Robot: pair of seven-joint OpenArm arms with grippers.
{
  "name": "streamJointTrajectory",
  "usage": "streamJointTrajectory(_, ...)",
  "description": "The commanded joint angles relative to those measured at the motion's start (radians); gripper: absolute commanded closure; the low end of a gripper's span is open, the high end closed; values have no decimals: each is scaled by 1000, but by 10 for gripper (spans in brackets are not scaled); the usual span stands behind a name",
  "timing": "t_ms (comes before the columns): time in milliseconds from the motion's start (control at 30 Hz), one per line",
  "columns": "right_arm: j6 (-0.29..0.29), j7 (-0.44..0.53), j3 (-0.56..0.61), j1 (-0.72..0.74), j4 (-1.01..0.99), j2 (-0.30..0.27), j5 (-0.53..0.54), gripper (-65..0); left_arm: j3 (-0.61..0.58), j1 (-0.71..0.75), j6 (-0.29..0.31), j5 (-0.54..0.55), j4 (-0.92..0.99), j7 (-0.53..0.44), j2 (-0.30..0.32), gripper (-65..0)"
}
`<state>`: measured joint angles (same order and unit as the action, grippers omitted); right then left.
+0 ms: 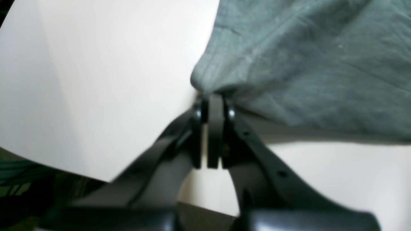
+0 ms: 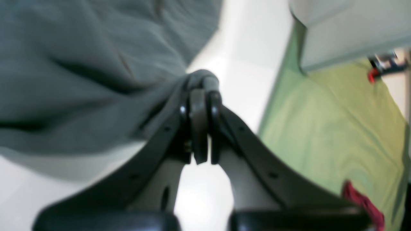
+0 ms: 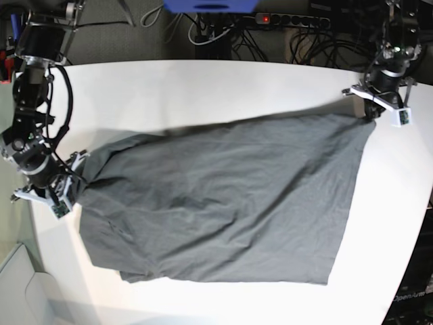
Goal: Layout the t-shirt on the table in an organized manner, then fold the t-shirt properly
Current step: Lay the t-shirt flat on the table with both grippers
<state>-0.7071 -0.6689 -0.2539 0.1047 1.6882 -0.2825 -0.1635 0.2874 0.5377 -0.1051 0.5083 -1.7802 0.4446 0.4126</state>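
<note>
The dark grey t-shirt [image 3: 223, 196] lies stretched across the white table [image 3: 203, 88], pulled taut between my two arms. At the table's far right edge my left gripper [image 3: 369, 112] is shut on a corner of the t-shirt [image 1: 289, 64]; in the left wrist view its fingertips [image 1: 213, 99] pinch the bunched hem. On the left side my right gripper [image 3: 76, 177] is shut on the opposite corner of the t-shirt [image 2: 80, 80], the cloth gathered into a knot at its fingertips [image 2: 200, 86]. The shirt's near part rests flat on the table.
Cables and a power strip [image 3: 270, 19] lie beyond the table's far edge. A green floor surface [image 2: 327, 128] and a pale box [image 2: 346, 29] show past the table in the right wrist view. The table's rounded edge [image 1: 106, 179] runs close under the left gripper.
</note>
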Motion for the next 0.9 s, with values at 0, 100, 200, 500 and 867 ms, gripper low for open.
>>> streamJointTrajectory(0,9,15,-8,14,16,-16,2,-16,9,3,-3,-4,-11,-20,13,-1)
streamJointTrajectory(100,9,15,-3,10,16,-14,2,-102,9,3,-3,-6,-19,-11,21,-4)
streamJointTrajectory(200,9,-13,-6,14,23,-14,0,-235,9,-6,-3,-6,-20,101,22,-80)
streamJointTrajectory(500,9,-48,-68,14,69,-14,-12,-416,11,5,-3,-6,-71,222,21,-419)
streamJointTrajectory(867,9,-67,-132,-122,198,50,-11,-419,175,-133,-3,-6,-224,231,16,-423)
